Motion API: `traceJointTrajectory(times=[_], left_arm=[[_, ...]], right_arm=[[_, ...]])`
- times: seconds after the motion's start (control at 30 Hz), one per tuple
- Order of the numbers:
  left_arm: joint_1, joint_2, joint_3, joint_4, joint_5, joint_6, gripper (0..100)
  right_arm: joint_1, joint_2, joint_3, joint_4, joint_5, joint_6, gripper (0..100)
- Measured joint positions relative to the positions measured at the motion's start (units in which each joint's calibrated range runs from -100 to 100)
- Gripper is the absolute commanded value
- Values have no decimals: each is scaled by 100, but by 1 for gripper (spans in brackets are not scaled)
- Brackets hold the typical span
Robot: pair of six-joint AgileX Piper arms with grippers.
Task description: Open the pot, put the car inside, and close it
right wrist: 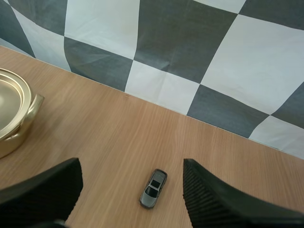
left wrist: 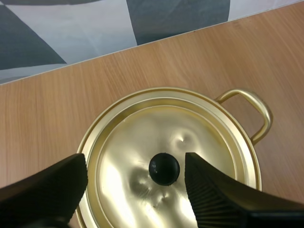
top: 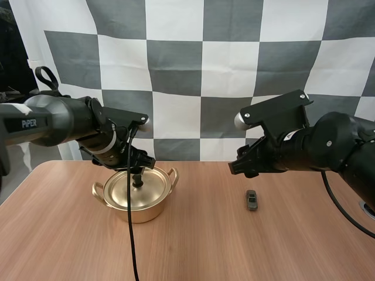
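A gold pot (top: 139, 214) with two handles stands on the table's left half, its lid (top: 124, 193) on and seated inside the rim. My left gripper (top: 138, 171) hangs just over the lid's black knob (top: 138, 183). In the left wrist view that gripper (left wrist: 135, 164) is open, its fingers (left wrist: 216, 192) standing on either side of the knob (left wrist: 164, 168) without touching it. A small grey toy car (top: 252, 200) lies on the table to the right. My right gripper (top: 241, 166) hovers above and behind it, open (right wrist: 132, 168), with the car (right wrist: 153, 188) below the gap.
The pot's right handle (left wrist: 254, 111) sticks out toward the table's middle. Bare wooden table (top: 199, 246) lies between pot and car and in front of both. From the right wrist, the pot (right wrist: 14, 128) sits well away from the car.
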Motion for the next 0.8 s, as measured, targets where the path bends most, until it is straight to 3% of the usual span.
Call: traceJointTrajectory(times=[0.2, 0.8], left_arm=[[-209, 86, -120, 129, 163, 0, 97], [-209, 410, -120, 263, 360, -68, 94]], right_arm=[[0, 0, 0, 0, 0, 0, 100], [0, 0, 0, 0, 0, 0, 100]])
